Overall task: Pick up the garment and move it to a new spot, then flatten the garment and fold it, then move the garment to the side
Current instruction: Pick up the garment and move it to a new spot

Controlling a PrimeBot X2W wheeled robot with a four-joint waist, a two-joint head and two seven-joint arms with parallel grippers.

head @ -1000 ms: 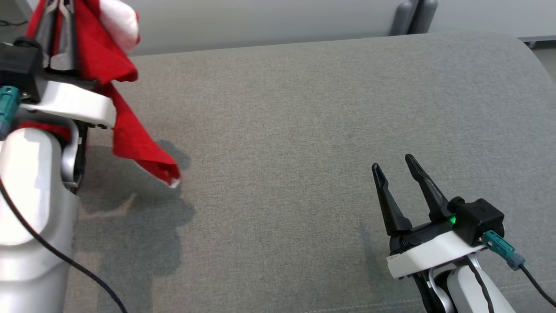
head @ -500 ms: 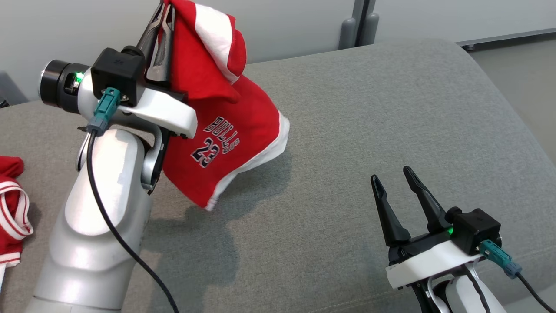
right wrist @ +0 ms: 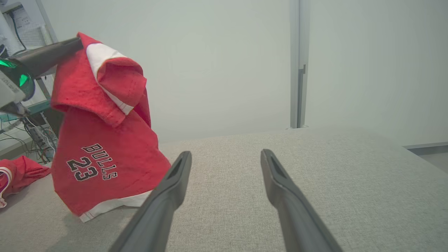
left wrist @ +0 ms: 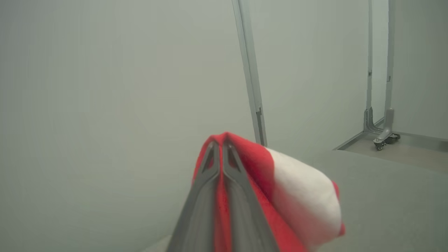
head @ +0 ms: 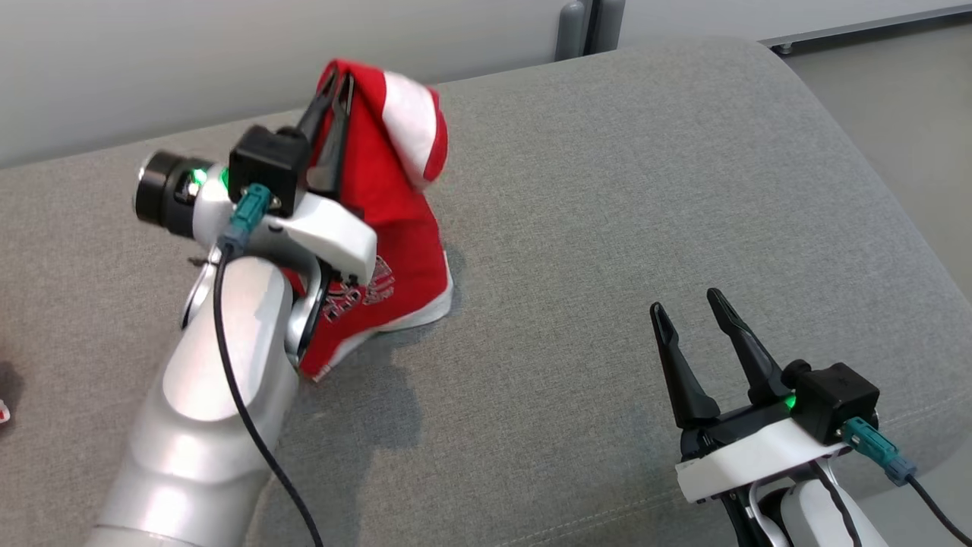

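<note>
The garment (head: pixel 395 205) is a red piece with white trim and "BULLS 23" lettering. It hangs from my left gripper (head: pixel 334 83), which is shut on its upper fold, and its lower hem hangs above the grey cushion (head: pixel 607 190). In the left wrist view the shut left gripper (left wrist: pixel 221 143) pinches the red garment (left wrist: pixel 297 196). The right wrist view shows the garment (right wrist: pixel 101 154) hanging at the left, its hem above the cushion. My right gripper (head: pixel 687 304) stands open over the cushion's front right, nothing between its fingers, also seen as the open right gripper (right wrist: pixel 225 155).
Another red and white cloth (right wrist: pixel 17 173) lies on the cushion far to the left. A pale wall (head: pixel 228 61) runs behind the cushion, with a grey post (head: pixel 581 26). The cushion's right edge drops to the floor (head: pixel 911 114).
The head camera has swung, shifting the whole picture. The left gripper has lowered with the garment, whose hem still hangs above the cushion. The right gripper has moved a little at the same height.
</note>
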